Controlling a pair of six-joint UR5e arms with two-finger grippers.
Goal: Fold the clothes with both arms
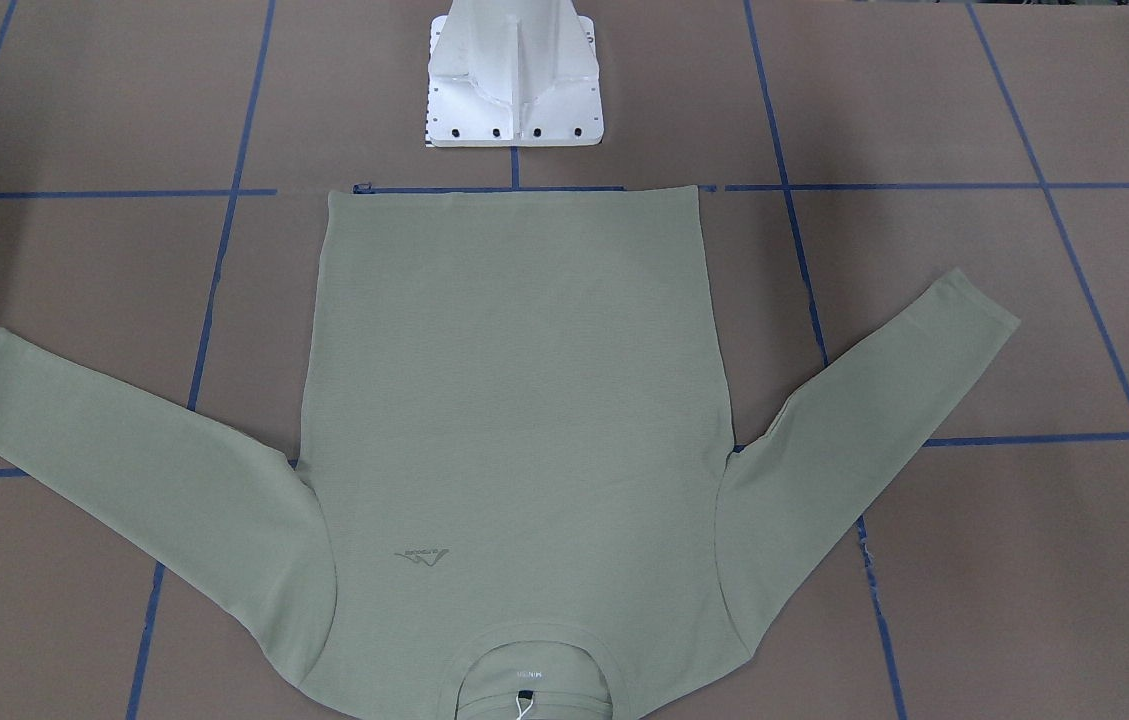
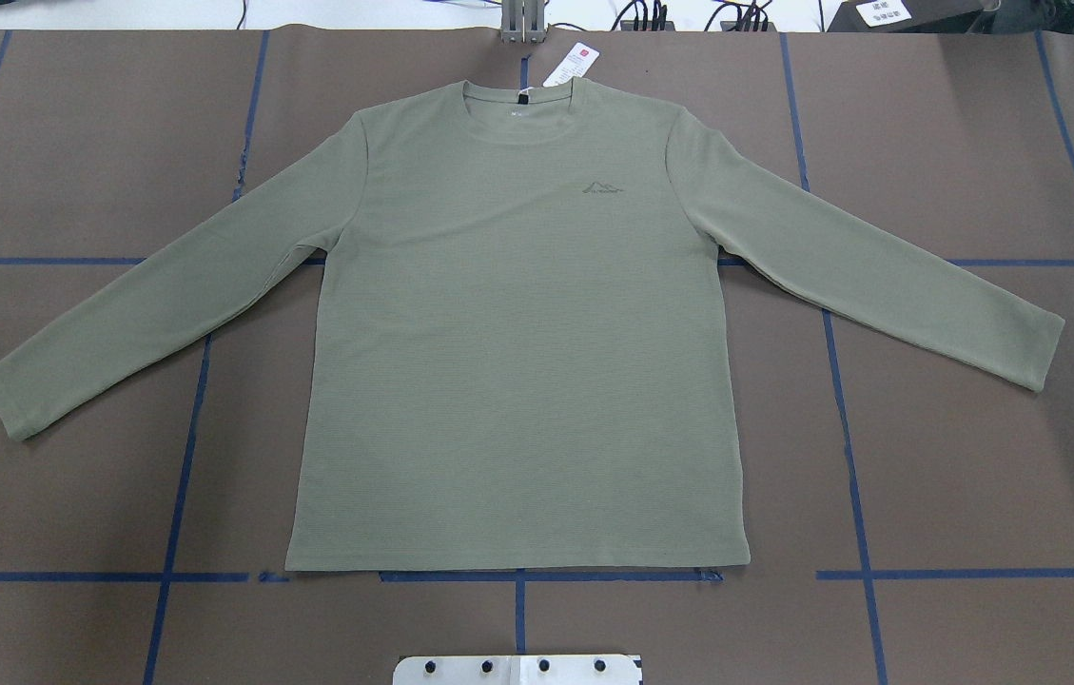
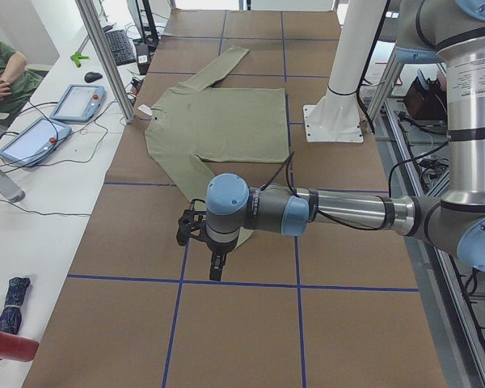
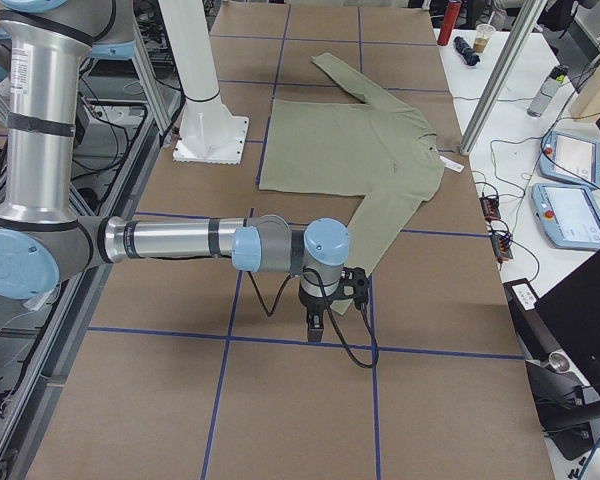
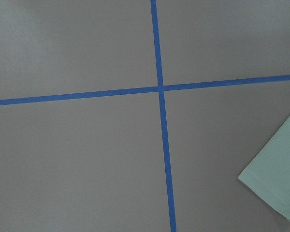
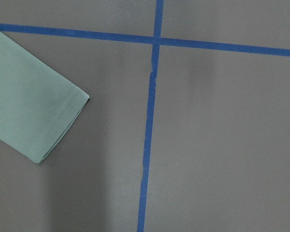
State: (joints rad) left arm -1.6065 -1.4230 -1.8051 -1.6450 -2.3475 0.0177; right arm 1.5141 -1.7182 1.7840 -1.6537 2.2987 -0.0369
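Note:
The sage-green long-sleeved shirt (image 2: 517,362) lies flat and face up on the brown table, sleeves spread out and down. Its collar is at the far side with a white hang tag (image 2: 571,65); the hem is nearest the robot. It also shows in the front view (image 1: 514,400). The left gripper (image 3: 202,246) hangs over bare table just beyond the sleeve cuff (image 5: 275,183). The right gripper (image 4: 335,305) hangs just beyond the other cuff (image 6: 29,106). Neither touches the shirt. Both show only in the side views, so I cannot tell whether they are open or shut.
The white pedestal base (image 1: 514,90) stands just behind the hem. Blue tape lines (image 2: 846,428) grid the table. Side benches hold teach pendants (image 3: 77,101) (image 4: 570,215), cables and bottles. An operator (image 3: 4,69) sits at the far bench. An aluminium post (image 3: 105,56) stands at the table edge.

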